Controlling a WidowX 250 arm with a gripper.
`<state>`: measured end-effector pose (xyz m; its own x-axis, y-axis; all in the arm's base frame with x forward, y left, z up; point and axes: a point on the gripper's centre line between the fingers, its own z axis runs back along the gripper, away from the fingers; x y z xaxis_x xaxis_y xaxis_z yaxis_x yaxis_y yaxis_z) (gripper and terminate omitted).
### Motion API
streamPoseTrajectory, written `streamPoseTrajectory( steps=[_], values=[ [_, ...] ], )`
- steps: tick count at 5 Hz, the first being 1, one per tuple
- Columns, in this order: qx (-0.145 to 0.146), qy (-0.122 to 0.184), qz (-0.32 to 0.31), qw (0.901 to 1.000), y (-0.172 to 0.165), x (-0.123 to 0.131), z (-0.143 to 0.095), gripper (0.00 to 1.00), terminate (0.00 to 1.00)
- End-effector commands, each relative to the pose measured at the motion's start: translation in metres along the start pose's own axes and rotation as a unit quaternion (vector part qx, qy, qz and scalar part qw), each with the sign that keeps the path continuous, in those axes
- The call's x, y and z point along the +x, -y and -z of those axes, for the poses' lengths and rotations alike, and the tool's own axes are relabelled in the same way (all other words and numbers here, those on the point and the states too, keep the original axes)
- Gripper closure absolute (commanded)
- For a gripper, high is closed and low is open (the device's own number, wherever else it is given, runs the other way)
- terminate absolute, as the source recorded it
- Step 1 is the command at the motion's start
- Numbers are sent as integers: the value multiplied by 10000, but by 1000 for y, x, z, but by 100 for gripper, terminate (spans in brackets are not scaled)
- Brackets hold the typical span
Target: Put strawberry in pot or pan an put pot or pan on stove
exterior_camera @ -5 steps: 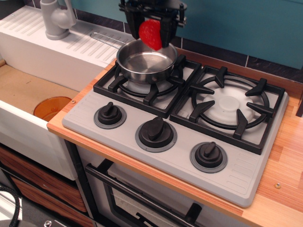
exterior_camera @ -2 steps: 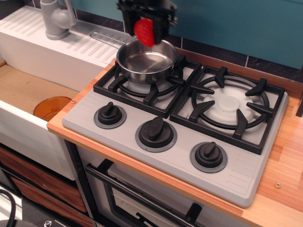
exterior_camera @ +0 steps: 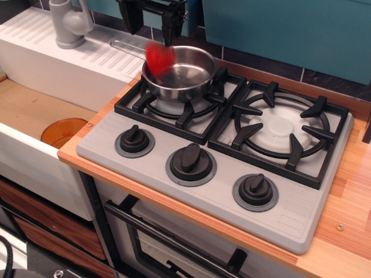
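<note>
The shiny steel pan (exterior_camera: 184, 76) stands on the back-left burner of the grey stove (exterior_camera: 215, 194), with its wire handle (exterior_camera: 128, 47) pointing left over the drainboard. The red strawberry (exterior_camera: 159, 58) is motion-blurred at the pan's left rim, just below the gripper and free of its fingers. My gripper (exterior_camera: 151, 26) is at the top edge, above and left of the pan, with its black fingers (exterior_camera: 168, 26) spread apart and nothing between them.
A white sink unit with a grey tap (exterior_camera: 68, 23) lies to the left. An orange round dish (exterior_camera: 62, 132) sits in the basin. Three black knobs (exterior_camera: 191, 160) line the stove front. The right burner (exterior_camera: 282, 127) is bare, with a wooden counter (exterior_camera: 348, 197) to its right.
The gripper moved left and up and opened. The strawberry left its fingers and has dropped to the pan's left rim. The pan has not moved.
</note>
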<state>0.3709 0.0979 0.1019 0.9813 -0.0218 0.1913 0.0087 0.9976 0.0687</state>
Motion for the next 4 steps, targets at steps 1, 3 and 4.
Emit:
streamPoseTrajectory(
  steps=[1,3,4],
  values=[
    [83,135,-14,9999,3,0,-20,0,0],
    [252,-181,-117,9994,11,-8,-51,0,0],
    [320,-299,-227,9988,19,-9,-63,0,0]
  ],
)
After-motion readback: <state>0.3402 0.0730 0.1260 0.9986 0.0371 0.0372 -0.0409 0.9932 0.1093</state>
